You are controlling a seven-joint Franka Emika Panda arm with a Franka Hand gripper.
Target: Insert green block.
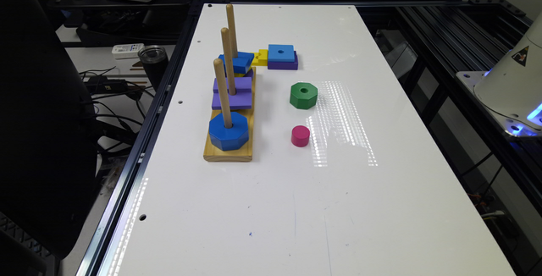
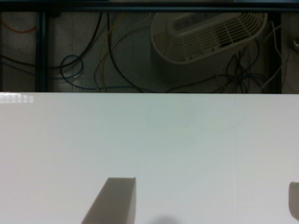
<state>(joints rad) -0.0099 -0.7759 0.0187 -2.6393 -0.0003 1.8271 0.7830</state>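
The green block (image 1: 303,95) lies flat on the white table (image 1: 271,208), hole up, just off the long side of the wooden peg base (image 1: 228,152), level with its middle peg. A pink cylinder (image 1: 300,136) stands near it, further from the base's far end. On the base's near peg sits a blue octagonal block (image 1: 229,132). In the wrist view the gripper (image 2: 205,203) hangs over bare table, fingers (image 2: 114,203) spread wide, holding nothing.
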